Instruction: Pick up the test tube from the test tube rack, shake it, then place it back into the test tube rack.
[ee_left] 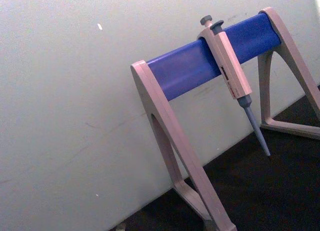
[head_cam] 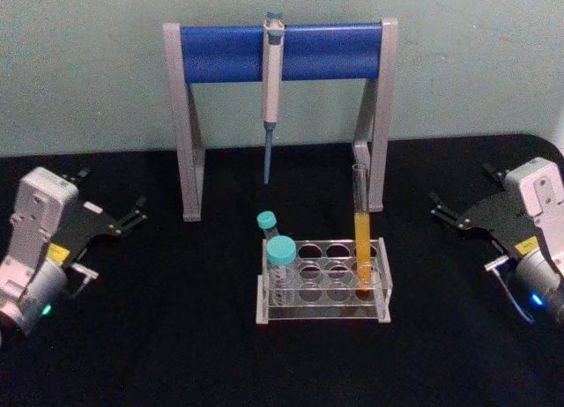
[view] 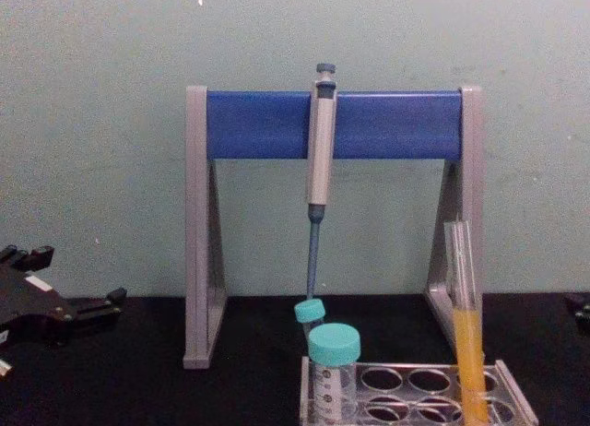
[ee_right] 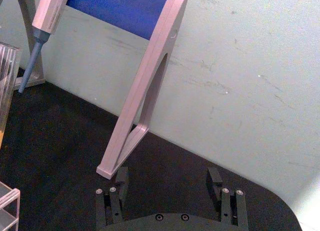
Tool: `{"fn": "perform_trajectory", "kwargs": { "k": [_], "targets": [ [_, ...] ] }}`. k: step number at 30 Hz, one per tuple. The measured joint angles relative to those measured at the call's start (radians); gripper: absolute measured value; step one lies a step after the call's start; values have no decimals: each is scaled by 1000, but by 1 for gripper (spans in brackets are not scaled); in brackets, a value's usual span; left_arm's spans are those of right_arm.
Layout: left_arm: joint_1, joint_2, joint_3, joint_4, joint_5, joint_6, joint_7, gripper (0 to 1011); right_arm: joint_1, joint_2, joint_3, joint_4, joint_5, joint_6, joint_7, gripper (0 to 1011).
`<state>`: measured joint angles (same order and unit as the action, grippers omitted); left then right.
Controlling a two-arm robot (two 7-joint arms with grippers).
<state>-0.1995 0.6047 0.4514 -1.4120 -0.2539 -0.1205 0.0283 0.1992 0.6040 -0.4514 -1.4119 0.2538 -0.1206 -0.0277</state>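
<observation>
Test tube [head_cam: 361, 222] upright in right-hand column of test tube rack [head_cam: 322, 317]. Orange-yellow liquid in lower half, open top well above rack plate, near right leg of pipette stand [head_cam: 280, 50]. Two teal-capped tubes [head_cam: 280, 253] in rack's left column. Pipette [head_cam: 272, 72] hangs from stand's blue bar, tip behind rack. Left gripper [head_cam: 113, 188] at far left of black table [head_cam: 176, 336], fingers apart. Right gripper [ee_right: 168, 178] at far right, fingers apart. Wide bare tabletop between each gripper and rack.
</observation>
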Motion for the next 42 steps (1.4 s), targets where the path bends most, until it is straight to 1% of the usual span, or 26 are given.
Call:
{"fn": "perform_trajectory", "kwargs": {
  "k": [42],
  "targets": [
    [0,0,0,0,0,0,0,1001,0,1,0,0,0,0,-1,1000]
  ]
}}
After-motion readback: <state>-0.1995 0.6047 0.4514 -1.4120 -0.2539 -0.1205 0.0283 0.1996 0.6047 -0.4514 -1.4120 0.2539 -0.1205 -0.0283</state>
